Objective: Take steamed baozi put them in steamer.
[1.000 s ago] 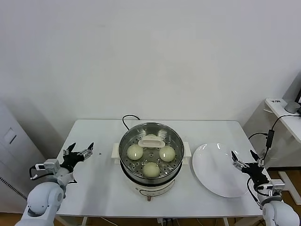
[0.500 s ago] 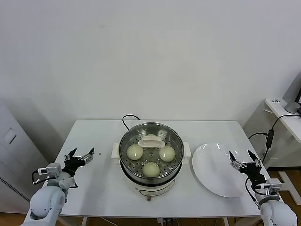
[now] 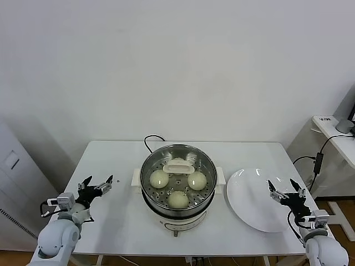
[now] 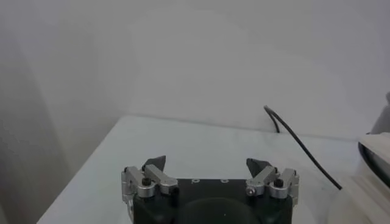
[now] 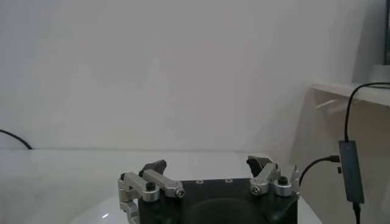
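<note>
Counting three baozi [image 3: 178, 187] inside one steamer [image 3: 151, 164]

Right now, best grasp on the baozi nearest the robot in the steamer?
Take the front baozi across its round sides, coming straight down from above. The steamer wall rings it, so a side approach is blocked. It sits apart from the other two buns, leaving finger room. Both the left gripper and the right gripper are open and empty.
</note>
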